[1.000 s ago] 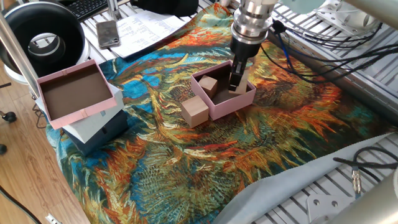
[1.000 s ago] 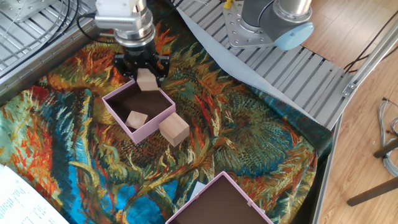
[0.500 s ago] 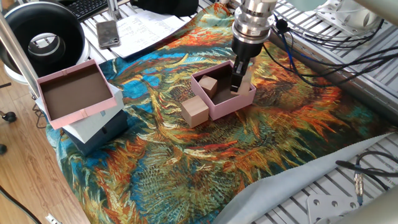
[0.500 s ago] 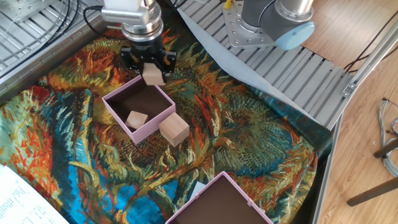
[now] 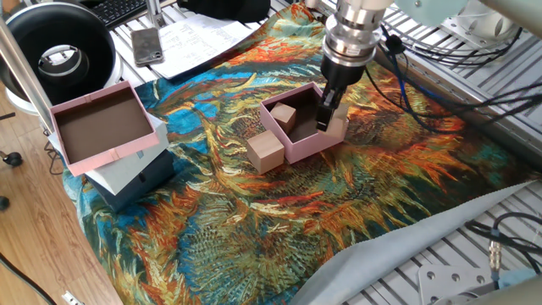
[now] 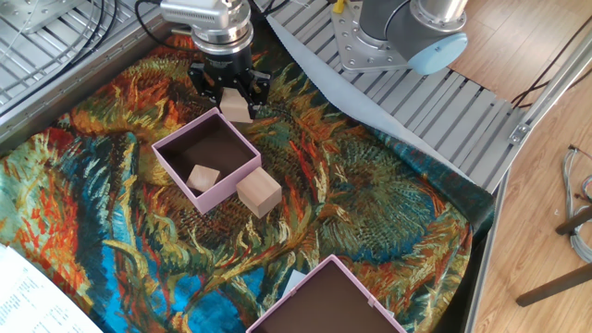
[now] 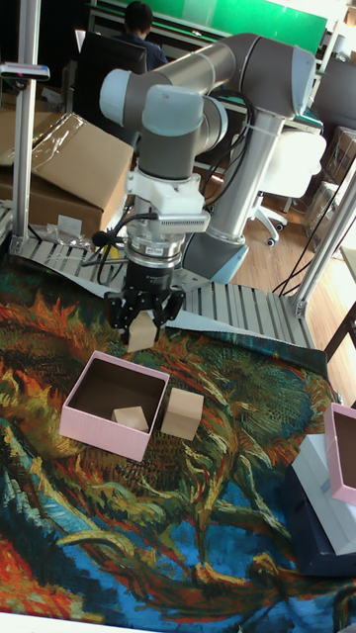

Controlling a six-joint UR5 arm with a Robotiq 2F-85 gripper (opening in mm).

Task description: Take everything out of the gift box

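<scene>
Holding a wooden block (image 6: 239, 107) clamped in the gripper (image 6: 231, 92) beyond the gift box (image 6: 205, 159) wall; releasing early could bounce it back inside.

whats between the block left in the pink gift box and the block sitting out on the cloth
Only the gift box's low pink wall stands between them. In the other fixed view, the inside block sits behind that wall, and the outside block rests against its outer face.
</scene>
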